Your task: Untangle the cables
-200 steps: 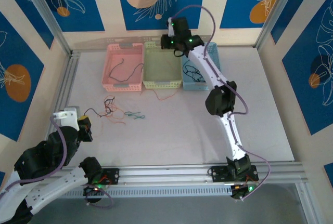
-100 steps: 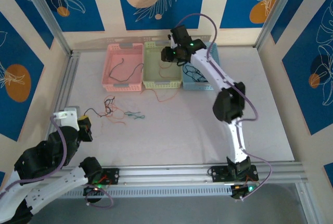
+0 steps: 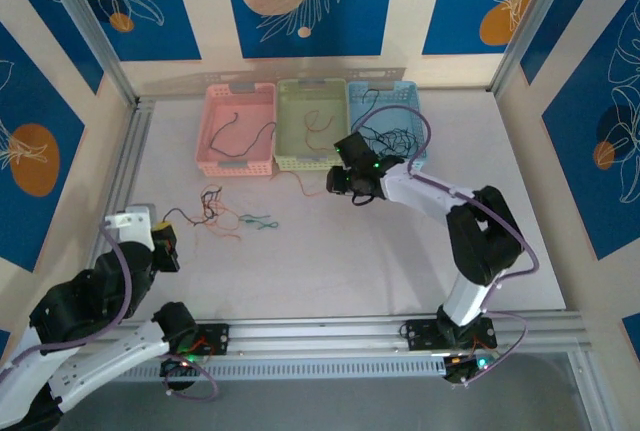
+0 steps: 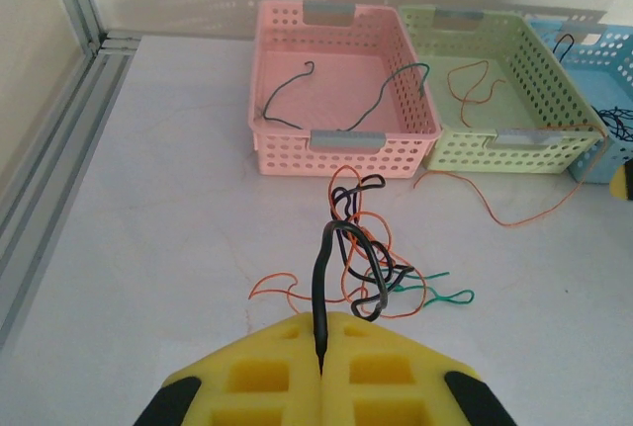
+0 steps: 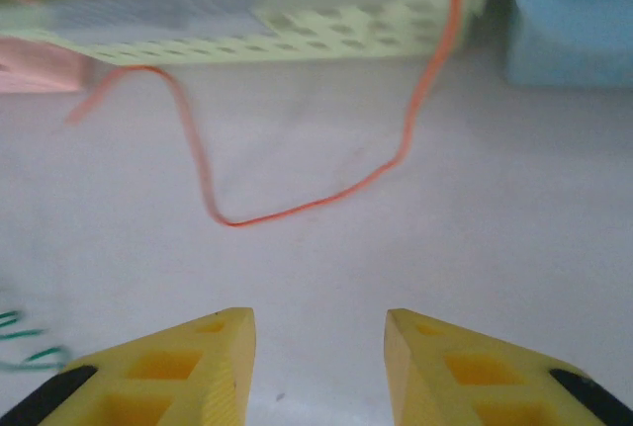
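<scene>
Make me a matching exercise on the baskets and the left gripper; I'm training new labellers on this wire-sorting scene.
Things:
1. pink basket
2. green basket
3. blue basket
4. left gripper

States:
A. shut on a black wire
B. orange wire trails over its front wall onto the table
C. tangled heap of black wires inside
D. separate dark wires lying inside

Pairs: 1-D, 2-B, 3-C, 4-A
</scene>
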Motion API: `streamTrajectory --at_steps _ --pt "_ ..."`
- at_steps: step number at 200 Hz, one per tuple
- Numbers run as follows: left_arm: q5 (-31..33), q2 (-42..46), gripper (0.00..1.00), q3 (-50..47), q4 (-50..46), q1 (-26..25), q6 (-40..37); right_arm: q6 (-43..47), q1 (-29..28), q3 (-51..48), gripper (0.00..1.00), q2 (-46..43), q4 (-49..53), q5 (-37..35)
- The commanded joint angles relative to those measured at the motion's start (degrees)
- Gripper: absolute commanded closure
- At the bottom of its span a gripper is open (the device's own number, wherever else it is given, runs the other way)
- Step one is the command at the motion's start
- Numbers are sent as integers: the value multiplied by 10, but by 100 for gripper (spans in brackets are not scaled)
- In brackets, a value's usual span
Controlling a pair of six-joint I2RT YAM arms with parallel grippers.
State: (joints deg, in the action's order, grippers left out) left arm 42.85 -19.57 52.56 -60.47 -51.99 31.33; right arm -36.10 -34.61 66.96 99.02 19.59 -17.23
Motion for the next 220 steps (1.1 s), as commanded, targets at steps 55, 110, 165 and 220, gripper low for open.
streamTrajectory --at_steps 55,110,165,220 --pt "1 -6 100 -3 6 -6 -9 3 28 -8 64 56 -171 -43" --pt "0 -6 100 -3 7 -6 -9 31 27 -15 71 85 -233 -50" --pt "0 -3 100 -3 7 -6 -9 37 19 -14 98 78 -223 -51" --pt "-1 -4 100 -3 7 -6 -9 13 3 -9 100 -37 -138 -30"
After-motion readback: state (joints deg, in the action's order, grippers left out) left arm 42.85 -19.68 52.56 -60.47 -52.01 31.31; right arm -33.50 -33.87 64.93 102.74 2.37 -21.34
